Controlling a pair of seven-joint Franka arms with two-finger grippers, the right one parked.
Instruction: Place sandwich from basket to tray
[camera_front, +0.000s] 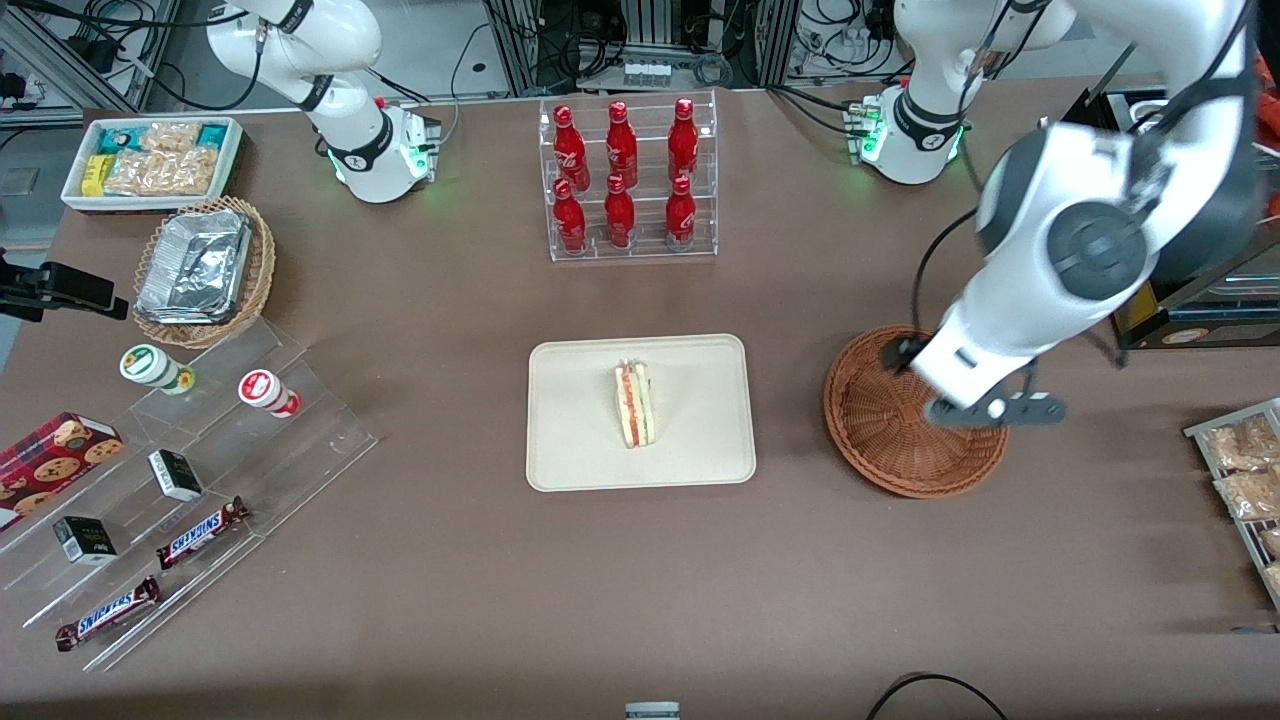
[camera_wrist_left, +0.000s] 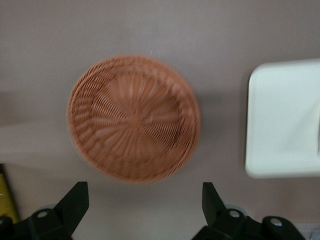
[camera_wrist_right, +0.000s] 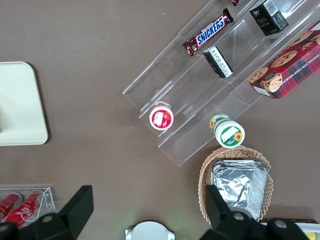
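I see the sandwich (camera_front: 635, 404) lying on the tray (camera_front: 570, 470), near its middle, so I judge the placing done. My tool (camera_wrist_left: 145, 200) hangs above the basket (camera_front: 880, 430), which holds nothing, with its fingers spread wide and gripping nothing. What remains, I reckon, is lifting clear and parking the arm. Bare tabletop (camera_front: 790, 560) lies between tray and basket and nearer the front camera. The bottle rack (camera_front: 630, 180) stands well apart from both.

"SNICKERS" on two candy bars (camera_front: 203, 533) (camera_front: 107, 613) on clear stepped rack (camera_front: 230, 460).
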